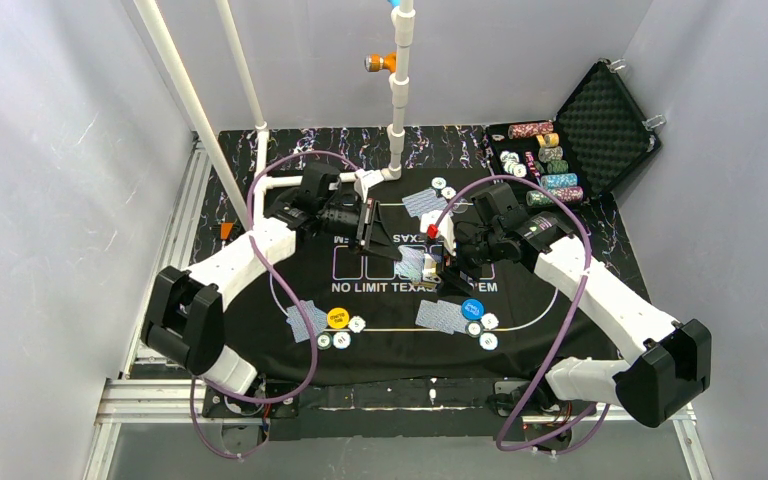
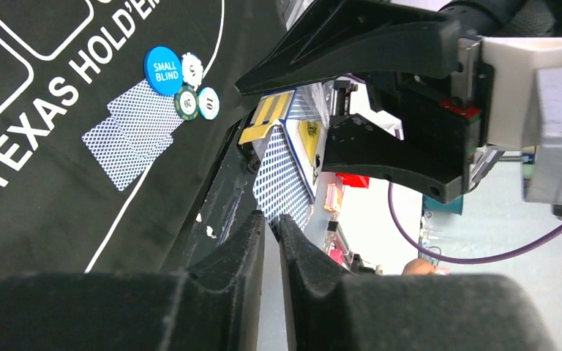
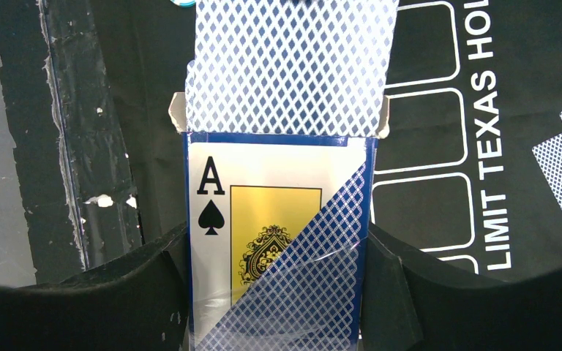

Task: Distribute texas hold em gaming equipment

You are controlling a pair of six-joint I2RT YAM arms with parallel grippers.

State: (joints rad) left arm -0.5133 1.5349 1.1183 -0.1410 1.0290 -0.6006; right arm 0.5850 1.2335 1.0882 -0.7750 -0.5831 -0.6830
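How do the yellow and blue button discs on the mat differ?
Colour aside, the yellow button disc lies on the left half of the mat, the blue button disc on the right half. The blue button disc reads SMALL BLIND in the left wrist view; the yellow button disc's print is too small to read. Both lie flat, each with face-down cards and three chips beside it.

a black mat (image 1: 400,350) printed "no limit texas hold'em" in white lies in the middle of the table, on top of a larger black cloth (image 1: 300,140) with pale marbled streaks. at the far right corner a black case (image 1: 605,120) stands open, its foam-lined lid tilted back. white pipes (image 1: 401,90) rise at the far edge, one carrying an orange fitting (image 1: 385,63). grey metal rails (image 1: 150,400) run along the near and left sides.
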